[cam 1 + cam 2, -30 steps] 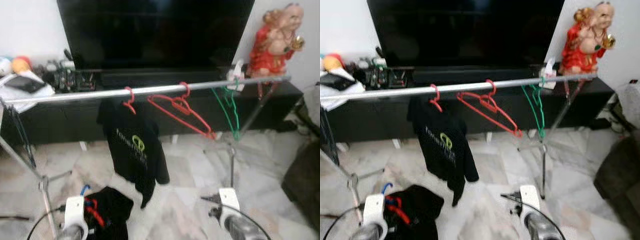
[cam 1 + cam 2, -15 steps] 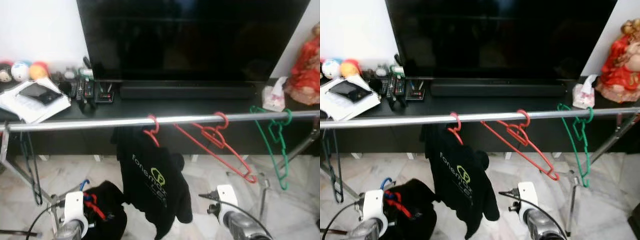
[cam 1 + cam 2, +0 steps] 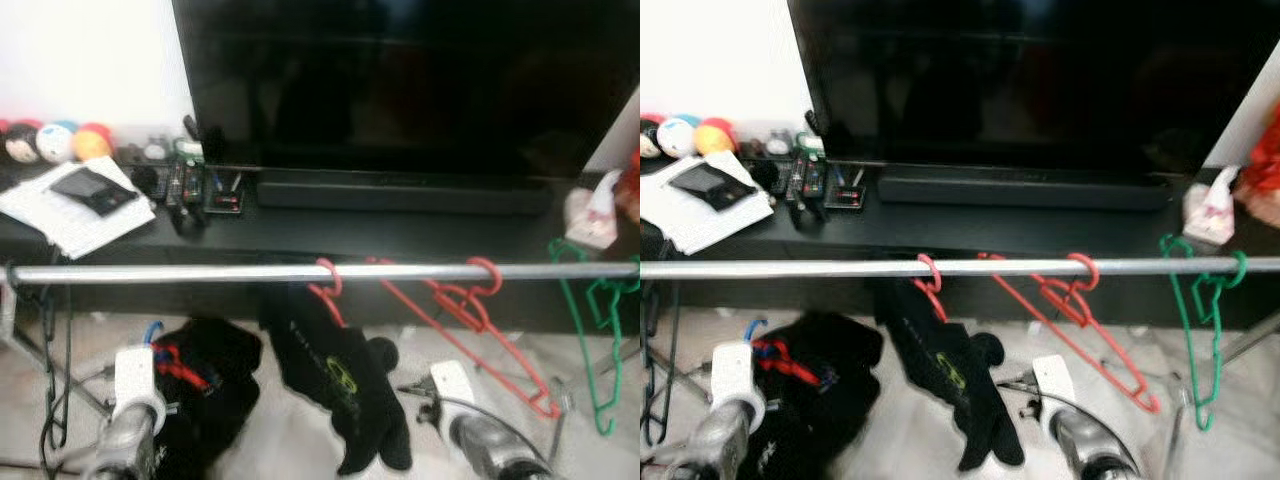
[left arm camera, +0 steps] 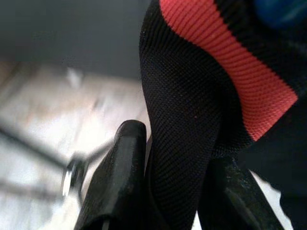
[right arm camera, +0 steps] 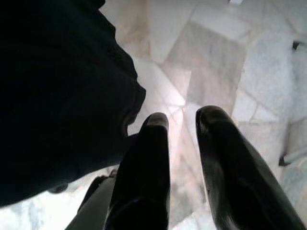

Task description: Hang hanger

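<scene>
A silver rail (image 3: 200, 273) crosses in front of me. On it hang a red hanger (image 3: 327, 287) carrying a black shirt (image 3: 345, 375), an empty red hanger (image 3: 480, 320) and a green hanger (image 3: 590, 340). Below the rail on the left, my left gripper (image 4: 177, 148) is shut on a bundled black garment (image 3: 205, 375) with a red collar stripe and a blue hanger hook showing in it. In the left wrist view, black fabric with a red stripe (image 4: 225, 62) lies between the fingers (image 4: 127, 158). My right gripper (image 5: 182, 120) is low on the right beside the hanging shirt, open and holding nothing.
Behind the rail stands a black TV console (image 3: 400, 225) with a large TV (image 3: 400, 80), papers and a phone (image 3: 85, 195), remotes (image 3: 205, 190) and a tissue pack (image 3: 590, 210). A dark hanger (image 3: 55, 380) dangles by the rail's left leg. Marble floor (image 5: 216, 62) lies below.
The camera has moved closer and turned left, so the rail sits lower in the picture. The black bundle in my left gripper now shows higher, nearer the rail. The hanging shirt has swung.
</scene>
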Tool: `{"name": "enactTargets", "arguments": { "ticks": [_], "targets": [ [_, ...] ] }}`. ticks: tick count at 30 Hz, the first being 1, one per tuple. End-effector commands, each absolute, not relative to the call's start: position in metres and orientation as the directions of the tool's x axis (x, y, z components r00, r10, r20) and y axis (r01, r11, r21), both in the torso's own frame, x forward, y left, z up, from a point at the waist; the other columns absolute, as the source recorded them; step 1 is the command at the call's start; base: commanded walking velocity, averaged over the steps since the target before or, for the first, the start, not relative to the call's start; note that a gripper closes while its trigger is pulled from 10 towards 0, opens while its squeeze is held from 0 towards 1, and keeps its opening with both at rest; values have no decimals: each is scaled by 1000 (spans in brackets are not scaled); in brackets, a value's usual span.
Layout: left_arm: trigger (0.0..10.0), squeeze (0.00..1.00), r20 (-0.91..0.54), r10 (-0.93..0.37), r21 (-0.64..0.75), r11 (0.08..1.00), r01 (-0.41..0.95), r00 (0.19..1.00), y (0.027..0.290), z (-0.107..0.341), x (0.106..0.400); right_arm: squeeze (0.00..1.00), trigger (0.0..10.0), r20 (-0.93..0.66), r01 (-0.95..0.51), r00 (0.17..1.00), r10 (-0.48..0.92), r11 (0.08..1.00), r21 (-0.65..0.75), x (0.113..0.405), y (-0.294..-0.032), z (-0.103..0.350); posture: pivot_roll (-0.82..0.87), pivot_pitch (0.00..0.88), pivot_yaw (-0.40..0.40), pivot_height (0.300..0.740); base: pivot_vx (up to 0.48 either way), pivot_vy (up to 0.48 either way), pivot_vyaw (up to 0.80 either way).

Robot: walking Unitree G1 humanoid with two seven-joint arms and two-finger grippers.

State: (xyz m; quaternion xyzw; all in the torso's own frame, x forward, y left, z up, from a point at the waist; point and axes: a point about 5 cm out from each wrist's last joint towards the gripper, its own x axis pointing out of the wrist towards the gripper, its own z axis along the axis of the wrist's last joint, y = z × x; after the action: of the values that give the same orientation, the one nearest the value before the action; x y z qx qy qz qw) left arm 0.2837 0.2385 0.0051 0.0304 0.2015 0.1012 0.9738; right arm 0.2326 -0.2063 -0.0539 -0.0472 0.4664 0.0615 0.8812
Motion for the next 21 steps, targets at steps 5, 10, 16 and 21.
{"name": "enactTargets", "arguments": {
  "ticks": [5, 10, 16, 21],
  "targets": [
    [10000, 0, -300, 129, 152, 985, -86, 945, 226, 16, 293, 0, 10000, -834, -175, 549, 53, 983, -53, 234, -212, -52, -68, 0, -36, 740, 0, 0, 0],
    [10000, 0, -180, 25, 155, 988, 3, 983, 215, 27, 293, 0, 10000, -836, -185, 546, 54, 981, -57, 235, -212, -51, -77, 0, -34, 740, 0, 0, 0],
    [10000, 0, -76, -47, 230, 971, 63, 996, 214, 47, 296, 0, 10000, -835, -188, 548, 53, 980, -61, 235, -213, -51, -75, 0, -35, 740, 0, 0, 0],
    [10000, 0, -7, -73, 253, 965, 72, 997, 211, 67, 306, 0, 10000, -834, -194, 549, 55, 979, -63, 236, -212, -51, -68, 0, -38, 740, 0, 0, 0]
  ]
}}
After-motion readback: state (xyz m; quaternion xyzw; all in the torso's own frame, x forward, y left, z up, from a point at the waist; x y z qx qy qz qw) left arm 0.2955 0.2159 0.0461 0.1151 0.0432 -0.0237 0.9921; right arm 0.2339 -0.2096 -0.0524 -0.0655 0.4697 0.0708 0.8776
